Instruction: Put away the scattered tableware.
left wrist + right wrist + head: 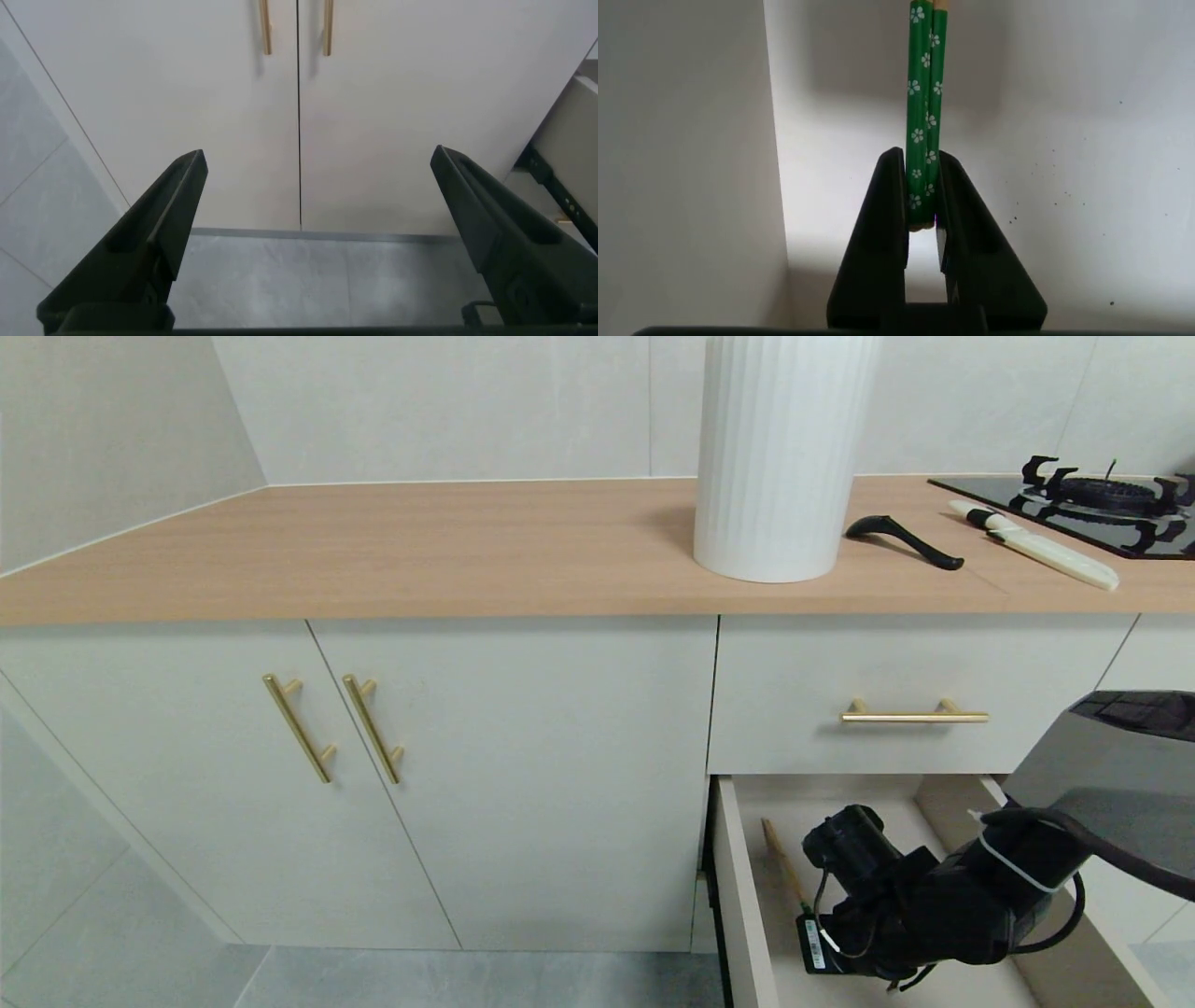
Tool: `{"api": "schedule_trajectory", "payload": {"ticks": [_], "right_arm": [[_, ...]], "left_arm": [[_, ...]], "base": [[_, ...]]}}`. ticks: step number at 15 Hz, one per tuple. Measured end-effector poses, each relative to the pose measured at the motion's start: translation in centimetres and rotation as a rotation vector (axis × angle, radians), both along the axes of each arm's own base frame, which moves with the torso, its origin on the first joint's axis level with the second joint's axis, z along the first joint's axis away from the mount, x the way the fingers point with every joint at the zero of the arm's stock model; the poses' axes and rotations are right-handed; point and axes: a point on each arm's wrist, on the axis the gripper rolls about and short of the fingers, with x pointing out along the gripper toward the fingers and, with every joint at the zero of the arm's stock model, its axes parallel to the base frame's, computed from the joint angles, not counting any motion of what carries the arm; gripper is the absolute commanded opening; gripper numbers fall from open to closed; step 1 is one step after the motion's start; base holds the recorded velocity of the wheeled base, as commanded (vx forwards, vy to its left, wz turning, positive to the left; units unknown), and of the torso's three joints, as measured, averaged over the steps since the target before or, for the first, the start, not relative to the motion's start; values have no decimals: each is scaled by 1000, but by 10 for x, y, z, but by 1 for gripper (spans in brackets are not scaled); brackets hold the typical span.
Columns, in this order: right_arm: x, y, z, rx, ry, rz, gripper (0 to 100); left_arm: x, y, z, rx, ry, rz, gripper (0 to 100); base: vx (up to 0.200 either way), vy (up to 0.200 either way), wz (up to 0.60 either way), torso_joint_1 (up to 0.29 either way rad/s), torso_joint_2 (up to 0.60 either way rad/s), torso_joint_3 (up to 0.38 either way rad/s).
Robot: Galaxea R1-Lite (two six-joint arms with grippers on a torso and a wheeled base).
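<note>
Working low inside the open drawer (742, 887) with the right gripper (922, 173), pinching a pair of green flowered chopsticks (923, 84) near one end. Holding them close along the drawer's left wall, pointing toward its back (plain wooden ends peeking out beyond the wrist in the head view). Not managing to tell whether touching the drawer floor or hanging just above it.

Judging the step in hand as setting the chopsticks down. For doing it well:
- Lowering until lying flat on the drawer floor before letting go.
- Keeping the pair parallel to the wall, guarding against rolling or crossing.
- Spreading the fingers slowly and only a little.
- Lifting straight up, clearing the drawer rim and the shut drawer front above before swinging away.

Hanging the left gripper (318, 159) spread wide with nothing between, facing the lower cabinet doors (299, 112) near the floor.

Noting, lying on the worktop (420, 551) and not yet put away: a pale knife (1036, 546) next to the hob (1102, 504), and a black-handled utensil (904, 539) just beside a tall white ribbed container (780, 457). Reckoning the task well short of done.
</note>
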Motion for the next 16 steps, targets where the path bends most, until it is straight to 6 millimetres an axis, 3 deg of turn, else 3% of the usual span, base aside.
{"api": "schedule_trajectory", "payload": {"ticks": [1,6,9,12,16], "right_arm": [[0,0,-1,-1,2,0,100],[0,1,0,1,1,1,100],[-3,-1,15,20,-28,6,100],[-16,-12,61,23,-35,5,100],[-33,-55,156,118,-142,-3,100]], "left_arm": [[0,0,0,0,0,0,100],[0,0,0,0,0,0,100],[0,0,0,0,0,0,100],[0,0,0,0,0,0,100],[0,0,0,0,0,0,100]], "base": [[0,0,0,0,0,0],[0,0,0,0,0,0],[0,0,0,0,0,0],[0,0,0,0,0,0],[0,0,0,0,0,0]]}}
